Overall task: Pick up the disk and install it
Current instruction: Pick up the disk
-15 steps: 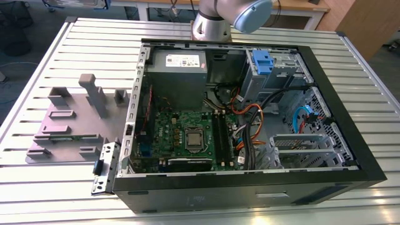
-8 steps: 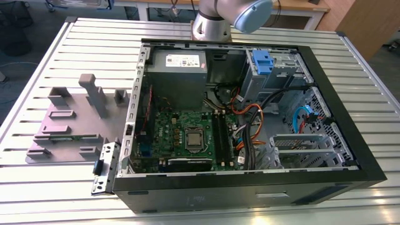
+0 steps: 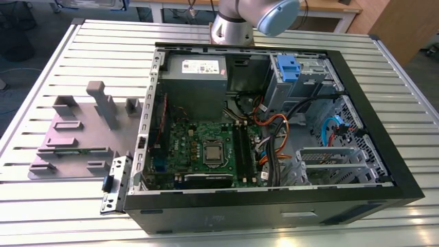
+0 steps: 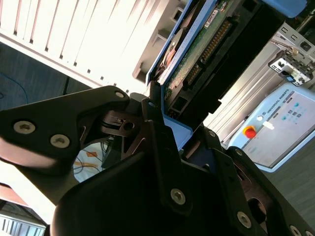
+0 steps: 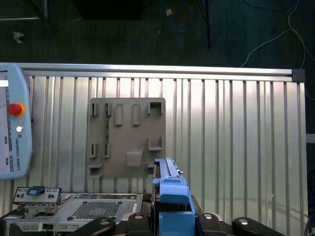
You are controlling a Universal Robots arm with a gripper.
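Note:
The disk [image 5: 170, 189] stands on edge between the black fingers of my gripper [image 5: 170, 220], its blue carrier bracket facing the first wrist camera. In the second wrist view, the disk [image 4: 197, 54] shows its green circuit-board underside and blue frame, rising from the gripper [image 4: 165, 128], which is shut on it. It is held high above the slatted table [image 5: 231, 137]. In the exterior view, the arm's elbow [image 3: 257, 18] is at the back, behind the open computer case [image 3: 274, 200].
The case holds a grey power supply [image 3: 195, 69], a motherboard [image 3: 205, 149], cables, and a grey metal bay with a blue latch piece [image 3: 288, 67]. A grey fixture plate [image 3: 82, 134] lies on the table at the exterior view's left. A teach pendant [image 5: 12, 128] hangs beside the table.

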